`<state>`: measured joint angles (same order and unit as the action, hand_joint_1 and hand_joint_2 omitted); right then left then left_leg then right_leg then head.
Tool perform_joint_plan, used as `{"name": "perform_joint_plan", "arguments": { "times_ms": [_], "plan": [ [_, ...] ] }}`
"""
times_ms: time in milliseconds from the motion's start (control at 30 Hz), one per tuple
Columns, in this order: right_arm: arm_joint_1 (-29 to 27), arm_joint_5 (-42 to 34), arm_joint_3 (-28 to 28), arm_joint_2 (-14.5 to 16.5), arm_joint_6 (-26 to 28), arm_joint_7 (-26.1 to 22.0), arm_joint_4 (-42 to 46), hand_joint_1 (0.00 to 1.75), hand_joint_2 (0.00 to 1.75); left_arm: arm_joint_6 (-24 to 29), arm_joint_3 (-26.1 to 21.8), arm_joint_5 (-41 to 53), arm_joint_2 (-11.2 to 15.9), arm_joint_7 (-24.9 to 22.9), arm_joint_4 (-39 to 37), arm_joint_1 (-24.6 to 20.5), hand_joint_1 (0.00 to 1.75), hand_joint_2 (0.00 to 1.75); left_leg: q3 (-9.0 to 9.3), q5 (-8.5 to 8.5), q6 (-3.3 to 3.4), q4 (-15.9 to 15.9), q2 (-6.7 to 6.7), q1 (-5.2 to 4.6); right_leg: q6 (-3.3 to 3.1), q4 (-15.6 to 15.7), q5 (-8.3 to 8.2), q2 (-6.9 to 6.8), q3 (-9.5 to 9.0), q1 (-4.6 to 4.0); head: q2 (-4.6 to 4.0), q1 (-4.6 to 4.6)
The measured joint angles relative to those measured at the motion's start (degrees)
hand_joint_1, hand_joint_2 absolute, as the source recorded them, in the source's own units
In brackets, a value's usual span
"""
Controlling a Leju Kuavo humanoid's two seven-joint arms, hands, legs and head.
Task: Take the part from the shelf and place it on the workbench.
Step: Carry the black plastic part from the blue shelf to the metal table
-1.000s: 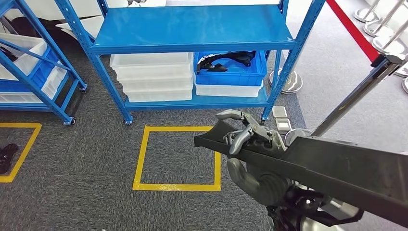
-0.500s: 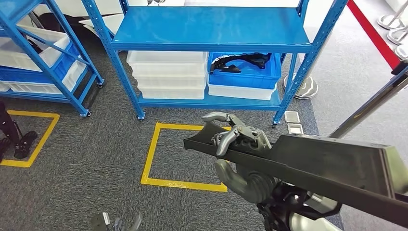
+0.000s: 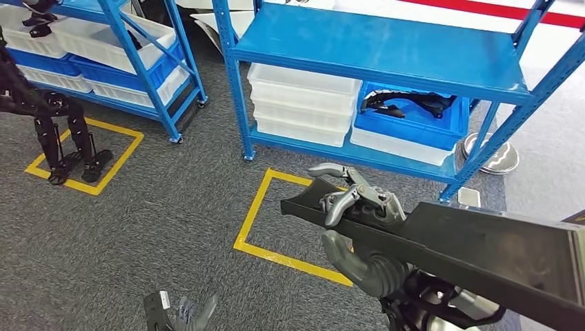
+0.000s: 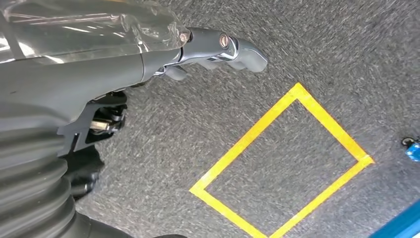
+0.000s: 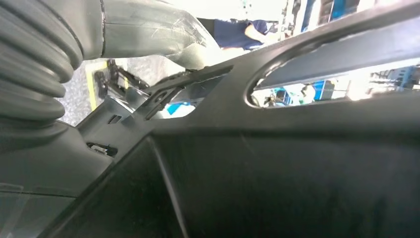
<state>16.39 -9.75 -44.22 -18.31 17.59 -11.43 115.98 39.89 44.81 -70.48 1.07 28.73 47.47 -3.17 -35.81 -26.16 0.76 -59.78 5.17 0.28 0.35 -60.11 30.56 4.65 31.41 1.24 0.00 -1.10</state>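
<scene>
Head view: long black part (image 3: 483,255) lies across the frame from centre toward 4 o'clock, carried above the grey carpet (image 3: 172,221). Right hand (image 3: 359,227) grips it near its left end, fingers curled over the top edge, thumb beneath. Left hand (image 3: 181,316) at 7 o'clock, low, fingers apart, holding nothing. Yellow floor square (image 3: 276,221) under the part's tip. Blue shelf (image 3: 386,48) at 12 o'clock; blue bin (image 3: 407,127) with black parts on its lower level.

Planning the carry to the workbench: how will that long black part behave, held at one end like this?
The long black part looks like stiff moulded plastic: it spans straight, without visible sag. The right robot hand grips near one end, so the overhang probably levers downward. The smooth surface might slip.
</scene>
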Motion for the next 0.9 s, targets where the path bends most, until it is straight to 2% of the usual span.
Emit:
{"name": "perform_joint_plan", "arguments": {
  "times_ms": [33,100,133,167,233,267,300,333,367,400,467,500,533,567,600,667,733,767,800,833,867,900],
  "plan": [
    [-0.1,0.0,0.0,0.0,0.0,0.0,0.0,1.75,1.75,0.0,0.3,-0.2,0.1,0.0,0.2,-0.1,0.00,1.75,-0.31,0.25,-0.38,0.0,0.60,0.15,-0.05,0.6,0.12,0.56,-0.10,-0.08,0.00,0.02],
    [-0.2,0.1,0.0,0.0,0.0,0.0,0.0,1.75,1.75,0.1,0.7,-0.5,0.3,0.0,0.6,-0.1,0.00,1.75,-0.71,0.68,-1.20,0.1,1.64,0.35,-0.40,1.0,-0.37,-0.63,-0.11,-0.12,0.00,0.01],
    [-0.3,0.1,0.1,0.1,-0.1,0.0,0.0,1.75,1.75,0.1,0.9,-0.7,0.4,0.0,0.7,-0.1,0.00,1.75,-0.90,0.42,-1.50,-0.3,1.10,0.25,-0.67,1.3,-0.66,-1.35,-0.21,0.00,0.00,0.10],
    [-0.3,0.1,0.1,0.2,-0.2,0.0,0.0,1.75,1.75,0.2,1.0,-0.9,0.5,0.0,0.8,-0.2,0.00,1.75,-1.46,-0.48,-1.78,-1.5,-0.11,0.14,-1.00,1.7,-0.93,-2.21,-0.28,0.15,0.00,0.43],
    [-0.5,0.2,0.1,0.3,-0.2,0.0,0.0,1.75,1.75,0.2,1.4,-1.0,0.7,0.1,0.9,-0.5,0.00,1.75,-3.87,-3.96,-2.28,-7.3,-3.23,0.17,-1.39,1.9,-1.19,-3.99,-0.27,0.16,0.00,1.33],
    [-0.7,0.2,0.1,0.3,-0.3,0.0,0.0,1.75,1.75,0.2,1.6,-1.1,0.7,0.1,1.0,-0.6,0.00,1.75,-5.40,-5.75,-2.52,-11.0,-4.03,0.35,-1.49,1.9,-1.20,-4.96,-0.20,0.11,0.00,1.72],
    [-0.8,0.2,0.1,0.3,-0.3,0.0,0.0,1.75,1.75,0.2,1.7,-1.1,0.7,0.1,1.0,-0.6,0.00,1.75,-6.47,-6.83,-2.72,-13.9,-4.38,0.52,-1.49,1.9,-1.19,-5.87,-0.15,0.07,-0.01,1.93],
    [-0.9,0.2,0.1,0.3,-0.3,0.0,0.0,1.75,1.75,0.2,1.9,-1.1,0.8,0.1,1.0,-0.6,0.00,1.75,-6.67,-6.95,-2.86,-15.0,-4.55,0.67,-1.47,1.9,-1.18,-6.74,-0.12,0.07,-0.01,2.09],
    [-0.9,0.2,0.1,0.3,-0.3,0.0,0.0,1.75,1.75,0.2,2.0,-1.1,0.8,0.1,1.0,-0.5,0.00,1.75,-5.66,-6.01,-2.95,-13.7,-4.74,0.79,-1.42,1.8,-1.15,-7.55,-0.11,0.09,-0.01,2.28],
    [-0.9,0.2,0.1,0.3,-0.3,0.0,0.0,1.75,1.75,0.2,2.1,-1.1,0.9,0.1,1.0,-0.5,0.00,1.75,-3.55,-4.34,-2.94,-10.3,-5.21,0.87,-1.31,1.8,-1.08,-8.29,-0.16,0.11,-0.01,2.50],
    [-0.9,0.2,0.1,0.4,-0.3,0.0,0.0,1.75,1.75,0.2,2.2,-1.1,1.0,0.1,1.1,-0.6,0.00,1.75,0.75,-1.80,-2.60,-2.3,-7.13,0.70,-0.87,1.7,-0.86,-9.55,-0.30,0.00,-0.01,2.94],
    [-0.8,0.2,0.2,0.4,-0.3,0.0,0.0,1.75,1.75,0.2,2.2,-1.1,1.0,0.1,1.2,-0.6,0.00,1.75,1.84,-1.27,-2.26,0.0,-7.76,0.48,-0.54,1.6,-0.79,-10.03,-0.35,-0.11,-0.01,3.02],
    [-0.8,0.2,0.2,0.5,-0.3,0.0,0.0,1.75,1.75,0.2,2.2,-1.1,1.0,0.1,1.2,-0.7,0.00,1.75,2.04,-1.28,-1.91,0.8,-7.99,0.23,-0.21,1.6,-0.77,-10.45,-0.38,-0.21,-0.01,3.02],
    [-0.8,0.2,0.2,0.5,-0.3,0.0,0.0,1.75,1.75,0.2,2.2,-1.2,1.1,0.1,1.2,-0.6,0.00,1.75,1.82,-1.12,-1.55,0.7,-7.47,0.00,0.15,1.6,-0.81,-10.85,-0.42,-0.27,0.00,2.94],
    [-0.8,0.2,0.3,0.5,-0.3,0.0,0.0,1.75,1.75,0.2,2.2,-1.2,1.1,0.1,1.3,-0.6,0.00,1.75,1.74,-0.97,-1.08,0.9,-6.94,0.09,0.54,1.7,-0.73,-10.99,-0.48,-0.18,-0.01,2.89],
    [-0.8,0.2,0.5,0.5,-0.3,0.0,0.0,1.75,1.75,0.2,2.2,-1.3,1.2,0.1,1.3,-0.6,0.00,1.75,1.72,-0.53,-0.22,1.4,-6.07,0.35,1.11,0.5,0.53,-9.18,-0.17,0.07,0.00,2.64],
    [-0.8,0.2,0.7,0.5,-0.3,0.0,0.0,1.75,1.75,0.2,2.3,-1.4,1.2,0.1,1.4,-0.7,0.00,1.75,1.64,-0.16,0.39,1.8,-5.21,0.48,1.23,-4.8,3.92,-6.21,2.09,0.19,0.00,1.95],
    [-0.9,0.2,0.8,0.5,-0.4,0.0,0.0,1.75,1.75,0.2,2.4,-1.5,1.2,0.1,1.5,-0.8,0.00,1.75,1.51,-0.06,0.55,1.8,-4.68,0.39,1.21,-8.6,5.73,-5.41,3.89,0.16,0.00,1.55],
    [-1.0,0.2,0.9,0.5,-0.4,0.0,0.0,1.75,1.75,0.2,2.5,-1.6,1.2,0.1,1.5,-0.8,0.00,1.75,1.41,-0.02,0.63,1.7,-4.06,0.29,1.19,-12.0,6.86,-5.05,5.49,0.13,0.00,1.18],
    [-1.0,0.2,0.9,0.5,-0.4,0.0,0.0,1.75,1.75,0.2,2.6,-1.6,1.2,0.1,1.5,-0.8,0.00,1.75,1.34,0.02,0.67,1.7,-3.38,0.18,1.16,-13.8,6.94,-4.89,6.39,0.10,-0.01,0.90],
    [-1.1,0.2,0.9,0.5,-0.5,0.0,0.0,1.75,1.75,0.2,2.7,-1.7,1.2,0.1,1.5,-0.7,0.00,1.75,1.29,0.04,0.68,1.5,-2.64,0.12,1.07,-13.4,5.90,-4.76,6.26,0.09,-0.01,0.71],
    [-1.1,0.2,1.0,0.5,-0.5,0.0,0.0,1.75,1.75,0.2,2.8,-1.7,1.2,0.1,1.5,-0.7,0.00,1.75,1.26,0.03,0.66,1.3,-1.87,0.10,0.92,-10.8,3.99,-4.46,5.09,0.11,0.00,0.53]
  ]
}}
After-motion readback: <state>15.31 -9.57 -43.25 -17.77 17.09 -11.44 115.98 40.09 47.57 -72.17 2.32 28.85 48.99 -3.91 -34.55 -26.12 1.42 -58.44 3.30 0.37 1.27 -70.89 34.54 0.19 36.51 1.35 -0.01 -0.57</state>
